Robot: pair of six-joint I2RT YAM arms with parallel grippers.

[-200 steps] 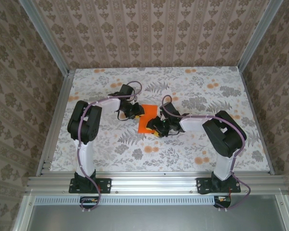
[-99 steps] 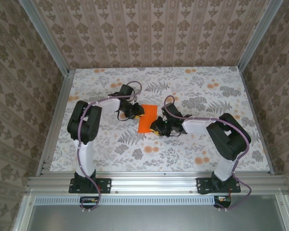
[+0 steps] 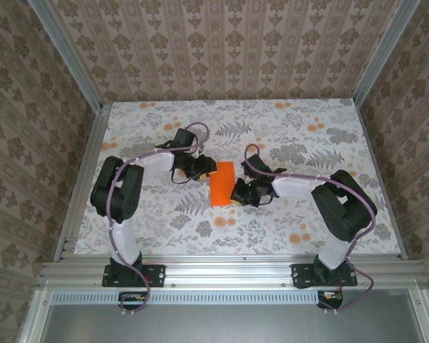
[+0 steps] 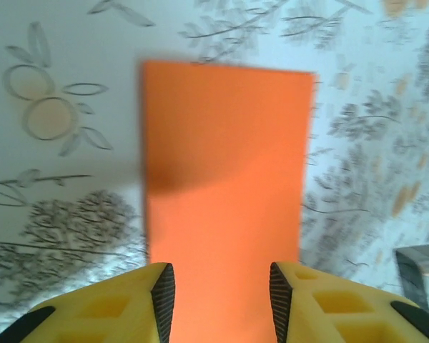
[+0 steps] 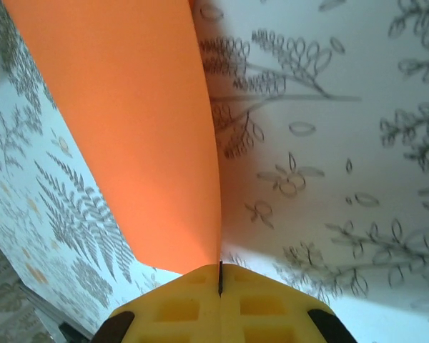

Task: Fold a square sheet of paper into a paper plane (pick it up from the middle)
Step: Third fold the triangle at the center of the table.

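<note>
1. Paper (image 3: 222, 183): it was located near the centre of the table (image 3: 307, 236). It presented as a plain orange rectangle, longer than wide.
2. Left gripper (image 3: 200, 170): it stood at 10 o'clock of the paper. In the left wrist view, the left gripper (image 4: 218, 293) had its yellow fingers (image 4: 161, 293) apart, and the paper (image 4: 225, 179) ran out from between them toward 12 o'clock. Whether the fingers touched the sheet could not be told.
3. Right gripper (image 3: 237, 193): it stood at 4 o'clock of the paper. In the right wrist view, the right gripper (image 5: 219, 275) had its jaws pressed together on the near edge of the paper (image 5: 129, 121). The sheet rose toward 11 o'clock, clear of the table (image 5: 357, 143), and cast a shadow on it.
</note>
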